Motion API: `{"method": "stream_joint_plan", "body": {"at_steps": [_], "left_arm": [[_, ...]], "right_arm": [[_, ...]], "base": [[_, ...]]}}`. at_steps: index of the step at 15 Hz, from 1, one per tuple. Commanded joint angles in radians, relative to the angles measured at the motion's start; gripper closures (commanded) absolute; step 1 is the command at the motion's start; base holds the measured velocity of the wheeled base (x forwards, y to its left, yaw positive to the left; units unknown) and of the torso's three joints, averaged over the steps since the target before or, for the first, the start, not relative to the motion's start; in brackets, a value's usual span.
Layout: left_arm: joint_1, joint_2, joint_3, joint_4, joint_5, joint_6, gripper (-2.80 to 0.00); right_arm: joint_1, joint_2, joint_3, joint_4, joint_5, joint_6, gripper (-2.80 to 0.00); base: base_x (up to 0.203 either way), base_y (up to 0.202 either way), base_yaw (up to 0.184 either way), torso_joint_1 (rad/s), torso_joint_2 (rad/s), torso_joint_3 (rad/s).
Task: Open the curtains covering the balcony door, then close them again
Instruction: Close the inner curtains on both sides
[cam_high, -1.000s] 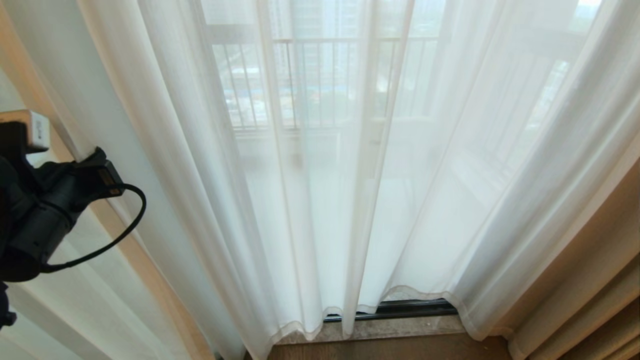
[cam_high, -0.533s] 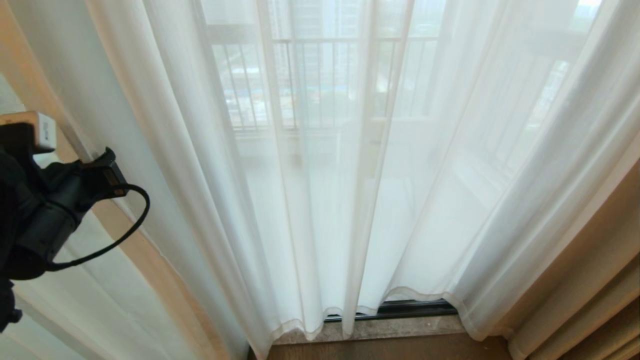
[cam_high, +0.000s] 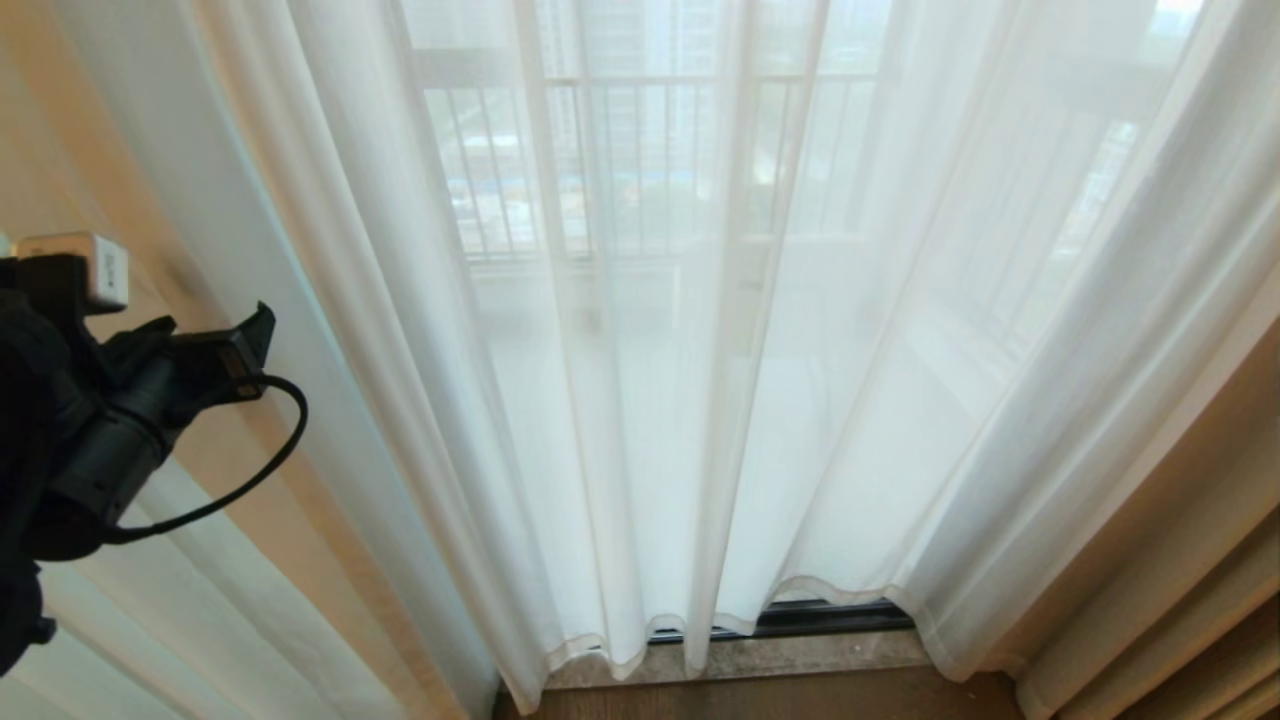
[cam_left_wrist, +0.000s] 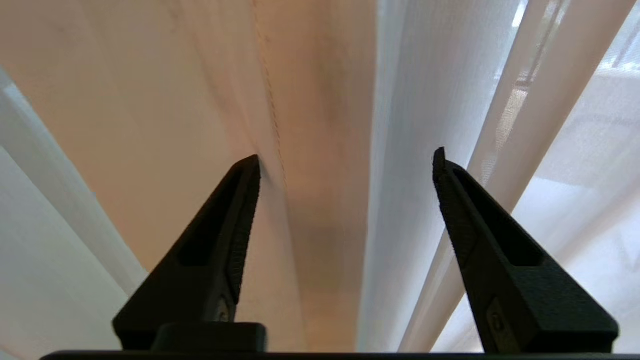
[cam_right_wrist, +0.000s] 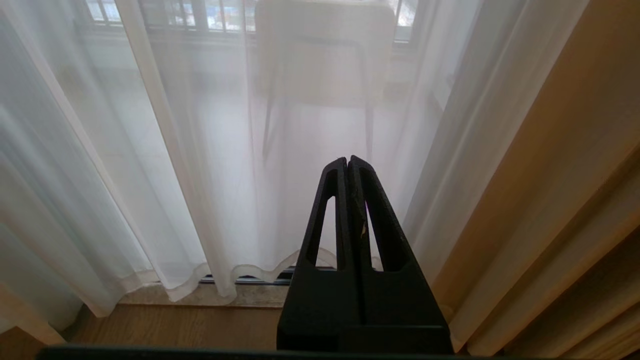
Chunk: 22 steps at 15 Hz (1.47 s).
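The sheer white curtains (cam_high: 650, 400) hang shut across the balcony door, of which only the dark bottom track (cam_high: 820, 615) shows under the hems. My left gripper (cam_high: 240, 345) is at the far left, up against the curtain's left edge. In the left wrist view it (cam_left_wrist: 348, 155) stands open, with a tan-tinted hemmed fold (cam_left_wrist: 280, 110) and a white fold (cam_left_wrist: 415, 125) just beyond its fingertips and nothing pinched. My right gripper (cam_right_wrist: 348, 159) is shut on nothing, held low and facing the curtains (cam_right_wrist: 210, 150).
Thick tan drapes (cam_high: 1180, 560) hang at the right edge. A stone sill (cam_high: 800, 655) and wooden floor (cam_high: 780, 695) run below the hems. Balcony railing (cam_high: 620, 160) and a chair (cam_right_wrist: 320, 55) show faintly through the fabric.
My left gripper has gone from shut on the curtain's left edge to open, letting the fabric go. The released folds have swung back a little to the right.
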Motion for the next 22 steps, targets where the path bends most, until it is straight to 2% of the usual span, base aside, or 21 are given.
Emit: {"method": "stream_joint_plan", "body": {"at_steps": [1,3,7,21,22], "left_arm": [[-0.001,0.002,-0.001,-0.014,0.002,0.0,-2.8],[-0.004,0.005,0.009,-0.06,0.002,0.007,-2.8],[-0.003,-0.023,0.038,-0.07,0.006,0.009,-2.8],[0.002,-0.358,0.395,-0.059,0.012,0.009,-2.8],[0.002,-0.386,0.423,-0.058,0.011,0.009,0.0]], "right_arm": [[0.0,0.001,0.0,-0.001,0.001,-0.001,0.0],[0.0,0.001,0.0,-0.001,0.001,-0.001,0.0],[0.0,0.001,0.0,-0.001,0.001,-0.001,0.0],[0.0,0.001,0.0,-0.001,0.001,-0.001,0.0],[0.0,0.001,0.0,-0.001,0.001,-0.001,0.0]], "base": [[0.0,0.0,0.0,0.0,0.0,0.0],[0.0,0.0,0.0,0.0,0.0,0.0],[0.0,0.0,0.0,0.0,0.0,0.0],[0.0,0.0,0.0,0.0,0.0,0.0],[0.0,0.0,0.0,0.0,0.0,0.0]]}}
